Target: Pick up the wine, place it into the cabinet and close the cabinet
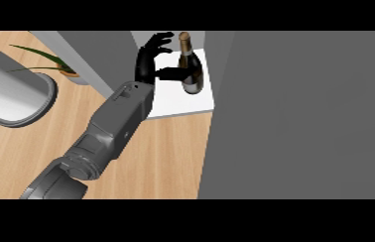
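The wine bottle [191, 70], dark with a gold-foil neck, rests on the white floor of the open cabinet [176, 104]. My left hand [149, 62] is inside the cabinet just left of the bottle. Its fingers are bent and curve right toward the bottle's neck, apart from the bottle, and only its thumb reaches right to the bottle's side. The grey forearm [121, 114] runs in from the lower left. The cabinet's grey door [293, 112] stands open and fills the right side of the view. My right hand does not show.
A potted plant [64, 68] with long green leaves stands left of the cabinet. A grey metal basin [26, 99] sits at the far left. The wooden counter top [164, 156] lies in front of the cabinet.
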Controlling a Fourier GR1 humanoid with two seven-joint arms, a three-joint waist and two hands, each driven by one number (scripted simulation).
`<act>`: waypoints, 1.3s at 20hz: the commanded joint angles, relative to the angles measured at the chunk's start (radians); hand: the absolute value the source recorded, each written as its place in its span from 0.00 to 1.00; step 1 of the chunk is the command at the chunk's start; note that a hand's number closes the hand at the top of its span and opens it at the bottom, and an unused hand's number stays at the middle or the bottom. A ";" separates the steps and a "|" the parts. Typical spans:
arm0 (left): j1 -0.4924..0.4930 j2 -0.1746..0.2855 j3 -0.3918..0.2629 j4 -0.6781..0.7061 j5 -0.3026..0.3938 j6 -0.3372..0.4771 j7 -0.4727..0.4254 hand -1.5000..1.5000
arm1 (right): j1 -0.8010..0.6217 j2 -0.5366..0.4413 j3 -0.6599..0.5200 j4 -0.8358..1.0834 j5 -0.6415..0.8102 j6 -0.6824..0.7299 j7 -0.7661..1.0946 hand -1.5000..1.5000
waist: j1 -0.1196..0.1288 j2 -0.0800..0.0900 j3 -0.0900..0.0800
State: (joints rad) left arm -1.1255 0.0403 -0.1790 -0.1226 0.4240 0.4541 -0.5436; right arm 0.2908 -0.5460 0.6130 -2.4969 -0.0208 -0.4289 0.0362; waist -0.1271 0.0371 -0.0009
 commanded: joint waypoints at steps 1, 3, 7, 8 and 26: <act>-0.030 0.034 0.000 0.034 -0.013 0.021 0.003 0.00 | 0.054 -0.013 0.040 -0.137 -0.046 0.013 0.038 0.00 | -0.003 -0.003 -0.001; -0.052 0.037 -0.001 0.043 -0.018 0.043 0.009 0.00 | 0.039 -0.019 -0.001 -0.139 -0.062 0.019 0.034 0.00 | -0.005 0.002 0.000; -0.052 0.052 0.014 0.057 -0.009 0.058 0.005 0.00 | 0.053 -0.027 0.017 -0.145 -0.052 0.036 0.013 0.00 | -0.010 0.002 -0.001; -0.042 0.062 0.019 0.043 -0.005 0.018 -0.020 0.00 | 0.044 -0.011 0.009 -0.134 -0.054 0.020 0.026 0.00 | -0.004 0.007 -0.003; -0.069 -0.029 0.113 -0.037 0.072 -0.304 -0.111 0.00 | 0.135 -0.053 -0.014 -0.220 -0.057 0.041 0.038 0.00 | 0.047 -0.024 -0.001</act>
State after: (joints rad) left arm -1.1983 0.0379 -0.0719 -0.1567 0.4945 0.1812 -0.6432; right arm 0.3526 -0.5608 0.5940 -2.5024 -0.0328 -0.3883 -0.0146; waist -0.0924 0.0219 -0.0019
